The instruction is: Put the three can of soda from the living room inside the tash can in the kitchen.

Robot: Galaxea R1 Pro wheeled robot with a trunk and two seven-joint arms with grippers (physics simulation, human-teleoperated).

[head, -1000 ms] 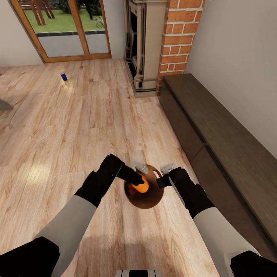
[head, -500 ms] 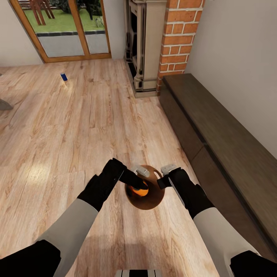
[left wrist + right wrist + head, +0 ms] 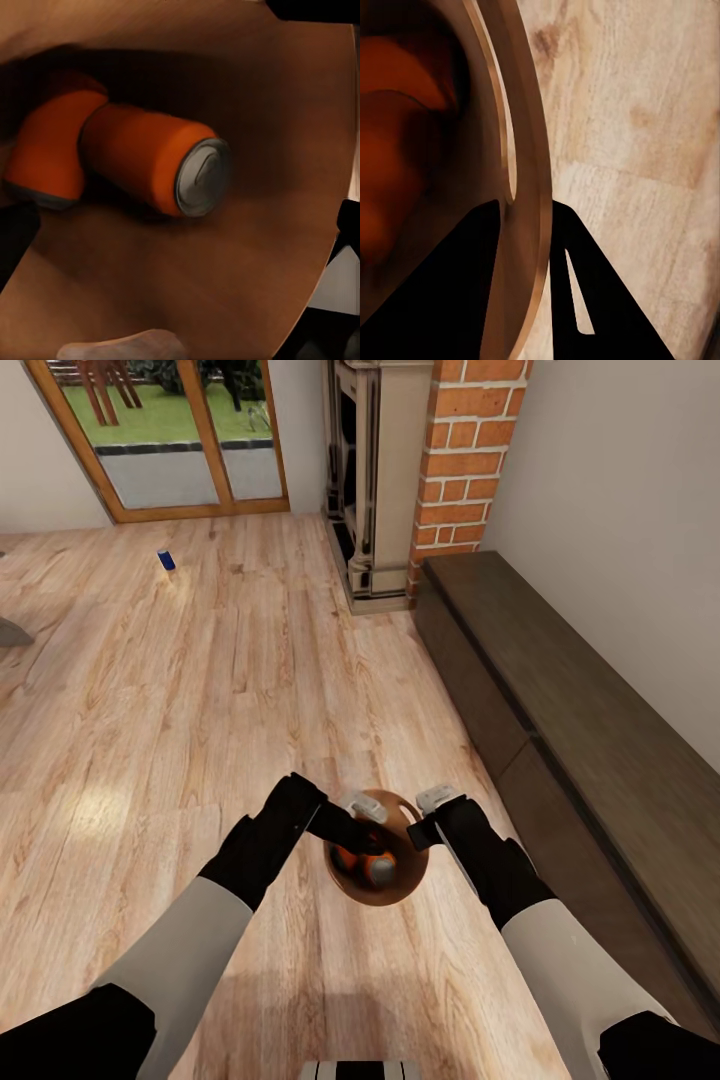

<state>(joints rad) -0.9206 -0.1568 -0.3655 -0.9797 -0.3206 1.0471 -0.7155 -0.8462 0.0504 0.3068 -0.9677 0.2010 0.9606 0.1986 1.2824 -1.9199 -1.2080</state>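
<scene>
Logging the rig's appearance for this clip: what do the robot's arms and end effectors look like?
In the head view, both arms have light grey-white forearm shells, black elbow sections and bulky black wrists. The left end effector and right end effector are black with black fingers and a pale grey part beside them. No cables or markings show.
</scene>
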